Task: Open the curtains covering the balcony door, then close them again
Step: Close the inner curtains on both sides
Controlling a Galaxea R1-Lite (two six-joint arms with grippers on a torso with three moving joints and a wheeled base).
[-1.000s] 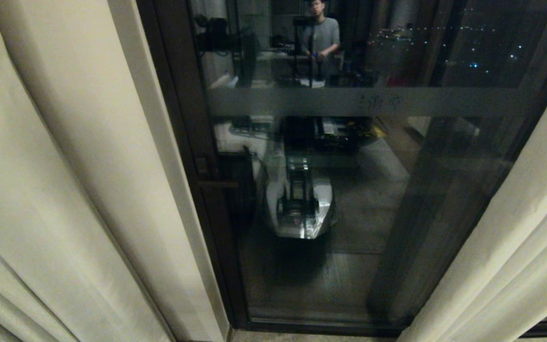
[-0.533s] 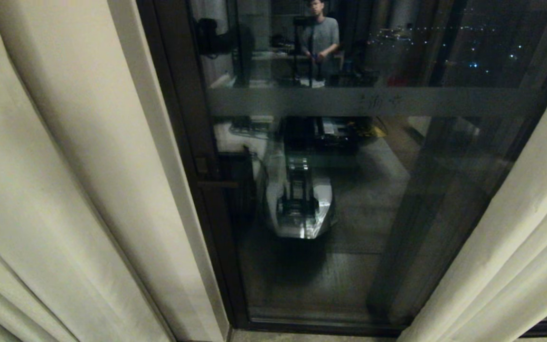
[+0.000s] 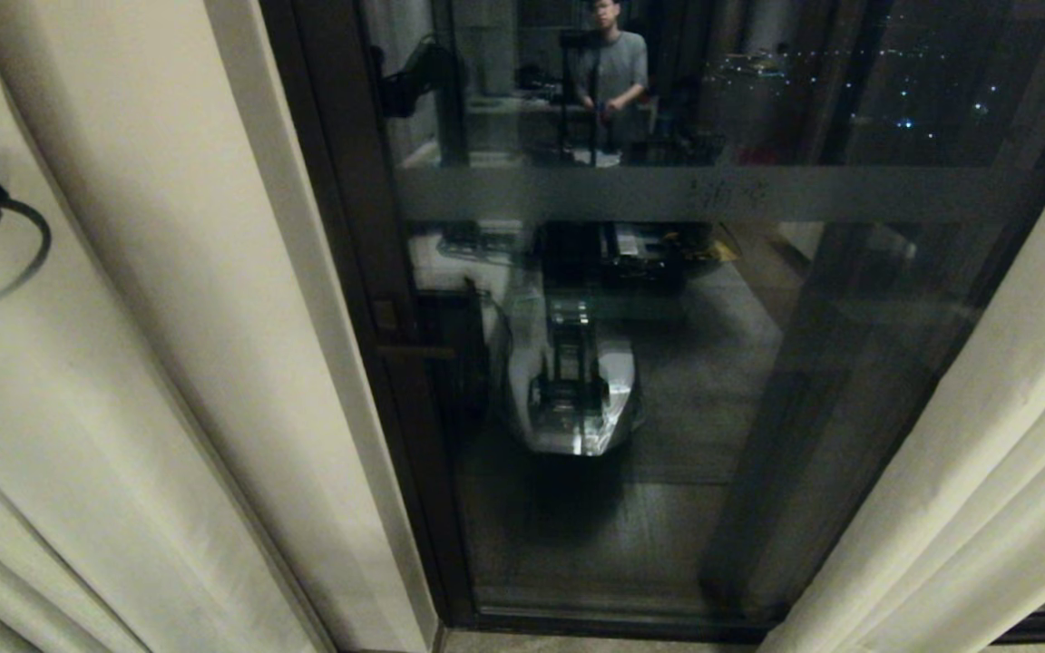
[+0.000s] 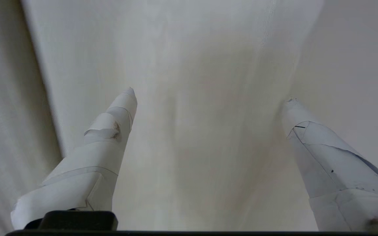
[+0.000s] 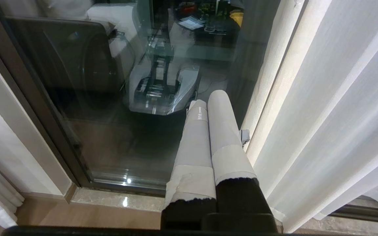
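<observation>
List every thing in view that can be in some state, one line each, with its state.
curtains: drawn apart to both sides, door glass exposed between them.
balcony door: uncovered in the middle; whether it is slid shut cannot be told.
left gripper: open, fingers spread wide, pointed at the left curtain's fabric, nothing between them.
right gripper: shut, empty, pointing about level toward the door glass beside the right curtain.

Person in grey shirt (image 3: 611, 68) reflected in glass, city lights (image 3: 908, 122) beyond, marble threshold (image 5: 116, 200), wooden floor (image 5: 77, 218).
</observation>
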